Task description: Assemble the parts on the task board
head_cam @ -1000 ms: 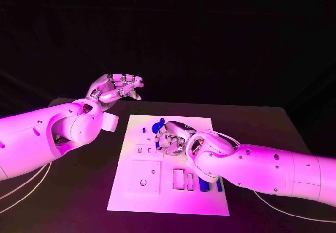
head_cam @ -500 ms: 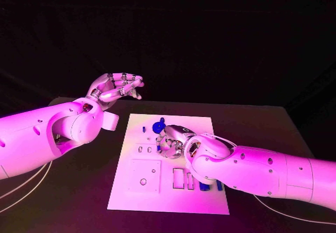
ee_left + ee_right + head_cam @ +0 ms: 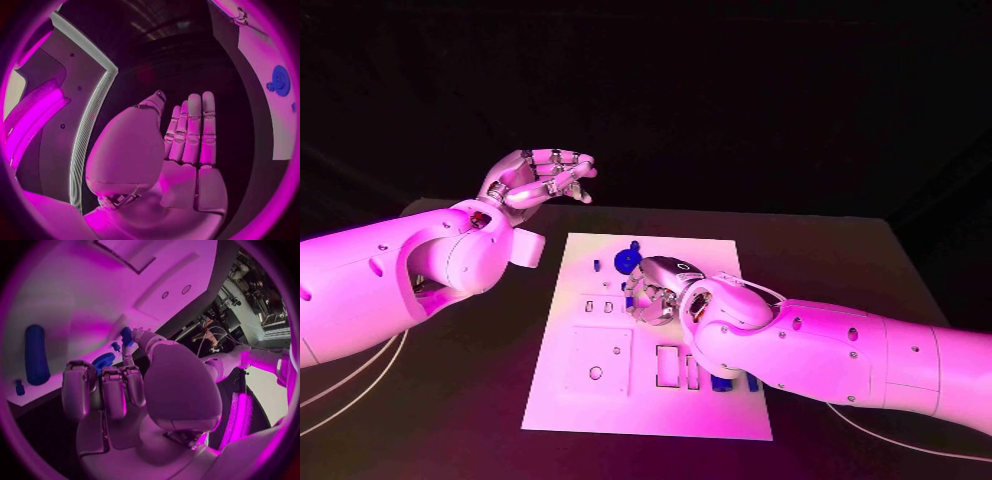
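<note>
Reaching over the white rectangular task board [image 3: 646,400] on the black table [image 3: 473,400], the right hand [image 3: 653,295] pinches a small blue part [image 3: 126,336] in its fingertips. Left hand [image 3: 538,180] hovers beyond the board's far-left corner, fingers loosely curled, holding nothing; a blue cylinder [image 3: 36,354] lies on the board.

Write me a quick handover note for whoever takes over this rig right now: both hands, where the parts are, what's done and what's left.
Left hand: raised near the board's far left corner, off the task board, holding nothing, fingers curled in.
Right hand: low over the board's middle, fingers curled; whether it grips a part cannot be told.
Parts: a round blue part near the board's far end by the right hand; a long blue piece lying on the board.
Done: cannot tell which parts are seated.
Left: loose blue pieces remain to be assembled.
</note>
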Action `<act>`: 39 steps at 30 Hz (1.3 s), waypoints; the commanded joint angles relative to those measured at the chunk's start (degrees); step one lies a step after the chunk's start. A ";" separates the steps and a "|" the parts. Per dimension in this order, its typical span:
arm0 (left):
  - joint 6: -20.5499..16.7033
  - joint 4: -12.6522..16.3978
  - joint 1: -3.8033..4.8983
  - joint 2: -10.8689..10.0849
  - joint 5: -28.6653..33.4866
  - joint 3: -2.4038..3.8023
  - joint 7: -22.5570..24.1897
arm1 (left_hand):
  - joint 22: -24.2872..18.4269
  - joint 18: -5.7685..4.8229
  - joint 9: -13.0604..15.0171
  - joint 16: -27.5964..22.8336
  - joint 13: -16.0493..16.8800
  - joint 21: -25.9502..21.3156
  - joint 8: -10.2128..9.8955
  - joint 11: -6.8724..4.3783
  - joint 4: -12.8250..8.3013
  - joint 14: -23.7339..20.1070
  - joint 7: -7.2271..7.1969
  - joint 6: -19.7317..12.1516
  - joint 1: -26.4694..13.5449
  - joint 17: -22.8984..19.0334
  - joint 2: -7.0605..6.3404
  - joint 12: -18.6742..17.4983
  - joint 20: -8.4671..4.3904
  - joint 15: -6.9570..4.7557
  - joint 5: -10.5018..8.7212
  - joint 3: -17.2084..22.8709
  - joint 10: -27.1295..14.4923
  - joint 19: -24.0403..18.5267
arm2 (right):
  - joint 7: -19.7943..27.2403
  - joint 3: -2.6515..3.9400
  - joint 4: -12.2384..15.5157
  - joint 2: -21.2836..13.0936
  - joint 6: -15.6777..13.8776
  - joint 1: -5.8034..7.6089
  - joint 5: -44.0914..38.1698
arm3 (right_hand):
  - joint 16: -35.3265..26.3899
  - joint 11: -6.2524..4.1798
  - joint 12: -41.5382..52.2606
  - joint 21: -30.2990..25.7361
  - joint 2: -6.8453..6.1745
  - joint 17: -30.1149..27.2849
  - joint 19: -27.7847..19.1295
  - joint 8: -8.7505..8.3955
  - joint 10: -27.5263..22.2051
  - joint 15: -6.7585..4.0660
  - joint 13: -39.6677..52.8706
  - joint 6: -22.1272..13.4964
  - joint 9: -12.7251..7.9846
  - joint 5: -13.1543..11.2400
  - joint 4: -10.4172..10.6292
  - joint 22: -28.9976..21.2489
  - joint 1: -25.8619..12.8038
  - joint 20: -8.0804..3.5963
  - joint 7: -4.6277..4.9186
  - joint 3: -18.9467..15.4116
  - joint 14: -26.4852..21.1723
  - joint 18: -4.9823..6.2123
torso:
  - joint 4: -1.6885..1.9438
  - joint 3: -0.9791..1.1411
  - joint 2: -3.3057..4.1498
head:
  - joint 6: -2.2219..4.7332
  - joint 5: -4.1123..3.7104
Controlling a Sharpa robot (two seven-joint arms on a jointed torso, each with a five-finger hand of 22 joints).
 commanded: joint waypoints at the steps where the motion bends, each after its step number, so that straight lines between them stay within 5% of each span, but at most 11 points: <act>1: 0.73 0.05 0.04 0.07 0.26 0.03 0.32 | 0.05 0.70 0.06 0.34 0.05 0.35 -0.15 0.06 -0.05 -0.34 -0.02 -0.39 -0.07 -0.05 0.30 0.12 0.06 0.12 -0.13 -0.15 -0.34 -0.29 | -0.92 -0.11 -0.31 0.06 0.44 -0.28 -1.42 | 0.01 -0.35 -0.28 -0.27 0.00 12.85 0.09 0.27 0.39 -0.51 7.72 0.05 0.11 0.20 0.25 7.08 -0.63 -0.38 -0.30 -0.06 5.57 -0.76 | -0.04 0.01 -0.01 | -0.07 0.03; 24: 0.80 -0.03 0.03 -0.01 0.26 0.00 0.25 | 0.05 0.70 0.06 0.34 0.05 0.35 -0.15 0.06 -0.05 -0.34 -0.02 -0.39 -0.07 -0.05 0.30 0.12 0.06 0.12 -0.13 -0.15 -0.34 -0.29 | -0.64 -0.13 -0.38 0.12 1.25 -0.43 -1.47 | -0.09 0.21 -1.13 -0.94 -1.78 12.56 -0.15 -0.41 -0.37 -0.11 6.86 -2.31 -0.09 -1.06 0.70 6.75 -2.55 -0.15 0.39 -0.73 5.51 -0.65 | -0.03 -0.04 -0.07 | -0.10 -0.02; 36: 0.82 -0.18 0.02 -0.01 0.26 -0.03 0.22 | 0.05 0.70 0.06 0.34 0.05 0.35 -0.15 0.06 -0.05 -0.34 -0.02 -0.39 -0.07 -0.05 0.30 0.12 0.06 0.12 -0.13 -0.15 -0.34 -0.29 | -0.10 -0.13 -0.07 -0.06 -0.82 -0.45 -1.56 | -0.22 1.06 -2.00 -1.54 -3.06 12.18 -0.34 -1.77 -1.28 0.62 5.96 -5.08 -0.65 -1.74 1.52 6.49 -3.82 0.49 1.30 -2.27 5.42 -0.56 | -0.06 -0.05 -0.06 | -0.04 0.04; 39: 0.89 -0.26 0.02 0.02 0.26 -0.06 0.14 | 0.11 0.71 0.16 0.43 0.14 0.48 -0.11 0.05 -0.01 -0.37 -0.05 -0.35 -0.09 -0.08 0.27 0.21 0.07 0.11 -0.14 -0.22 -0.40 -0.38 | 0.14 -0.13 0.05 -0.14 -1.62 -0.46 -1.61 | -0.27 1.28 -2.44 -1.89 -3.26 12.03 -0.44 -2.27 -1.80 0.85 5.47 -6.04 -0.80 -5.32 2.52 6.37 -4.24 0.78 1.47 -4.91 5.38 -0.49 | -0.06 -0.06 -0.05 | -0.04 0.03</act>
